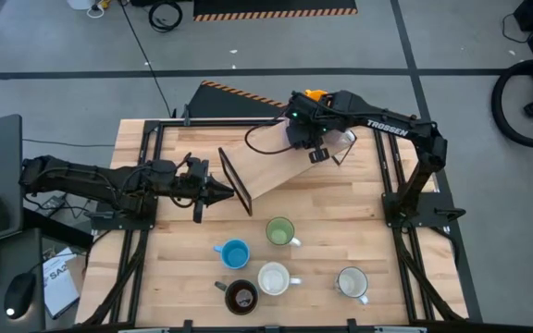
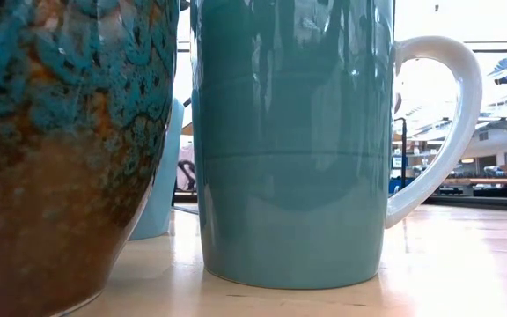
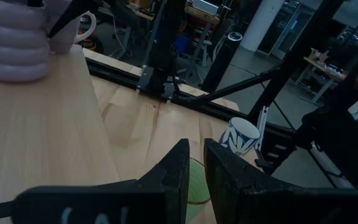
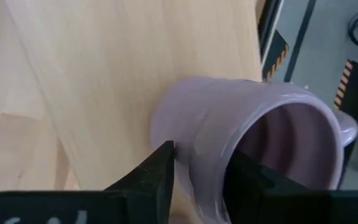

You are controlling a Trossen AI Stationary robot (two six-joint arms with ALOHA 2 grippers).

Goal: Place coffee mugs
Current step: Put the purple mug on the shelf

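Observation:
A lavender ribbed mug [image 4: 241, 137] is at the far end of a sloping wooden board [image 1: 276, 162]; it also shows in the left wrist view [image 3: 11, 37]. My right gripper [image 1: 320, 153] is part open at its rim. My left gripper [image 1: 218, 191] hovers empty by the board's near black frame, its fingers [image 3: 180, 168] a narrow gap apart. On the table stand a green mug [image 1: 280, 231], a blue mug [image 1: 235, 252], a white mug [image 1: 274, 277], a dark brown mug [image 1: 241, 296] and a white patterned mug [image 1: 352, 282]. My right gripper straddles the lavender mug's wall at the rim [image 4: 197, 155], one finger [image 4: 163, 165] outside and the other [image 4: 253, 180] inside the opening. The fingers come from above, slanting down. The mug is upright at the board's far end; whether its base rests there I cannot tell.
The board's black frame leg [image 1: 237, 183] stands just ahead of my left gripper. In the low view a teal mug with a white handle [image 2: 289, 141] and a brown-and-teal glazed mug [image 2: 60, 150] fill the picture. Black rails [image 1: 391, 176] edge the table.

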